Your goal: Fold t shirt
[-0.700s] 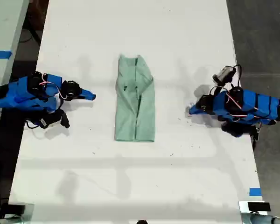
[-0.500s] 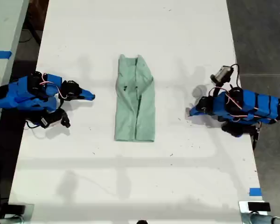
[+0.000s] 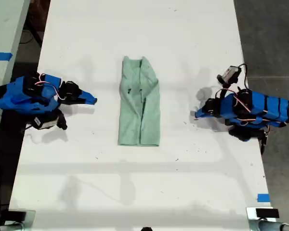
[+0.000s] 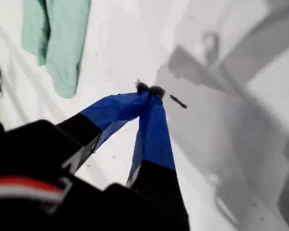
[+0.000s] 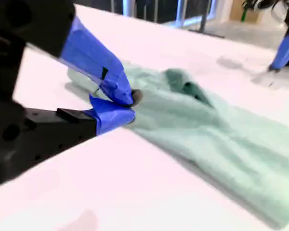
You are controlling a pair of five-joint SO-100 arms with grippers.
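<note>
Exterior view puts the t shirt [image 3: 139, 108] mid-desk [image 3: 135, 192], lying as a narrow lengthwise strip with the collar toward the far edge and the hem toward the near edge; both long sides look already turned in, so I judge the lengthwise folds done and the crosswise fold not yet begun.

My first end effector [image 3: 196, 115] sits low at the exterior view's right, jaws pressed tip to tip and holding nothing; my second end effector [image 3: 93, 100] sits at the exterior view's left, likewise closed and empty; both are clear of the cloth.

The next move probably calls for opening both, pinching the hem corners and carrying them up to the collar.

The fabric is pale mint, soft, matte and wrinkled, with a raised crease down its length; the desk is smooth and white.
</note>
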